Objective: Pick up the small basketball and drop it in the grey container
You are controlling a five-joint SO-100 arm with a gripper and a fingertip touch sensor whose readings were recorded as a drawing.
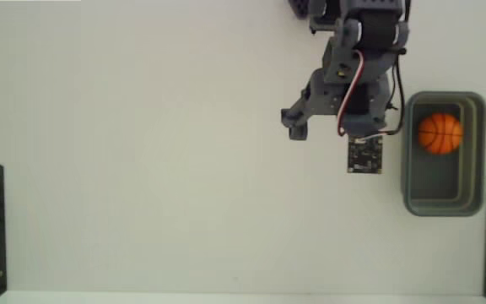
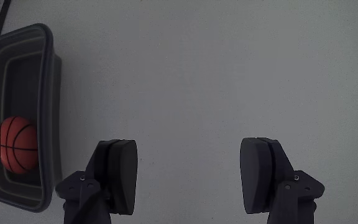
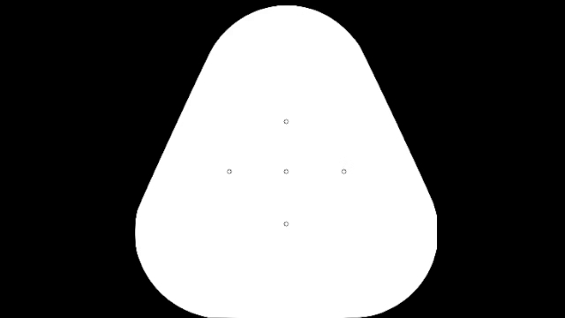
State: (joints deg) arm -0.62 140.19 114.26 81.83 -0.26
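Since the small basketball (image 1: 440,133) already lies inside the grey container (image 1: 445,203), you can judge the main work of the task as done: the pick and the drop appear complete, and nothing visible is left to move. From the fixed view, the ball sits in the upper half of the tub, toward its 12 o'clock end, with the tub's lower floor bare beneath it. Your arm stands just beside the tub at its 9 o'clock side, and the end effector (image 1: 310,127) hangs over the bare white table (image 1: 142,169), clear of the rim rather than above the opening. Check the wrist view and you see the end effector (image 2: 188,180) spread wide, its two fingers (image 2: 120,174) well apart with only plain table surface between them, so it holds nothing. The tub (image 2: 42,74) shows at 9 o'clock in that view, with the ball (image 2: 16,144) resting on its floor toward the lower end. What may remain for you, as a judgement only, is to bring the arm back to a resting pose; whether that is needed, the pictures cannot tell. Nothing else lies on the table that would need handling.
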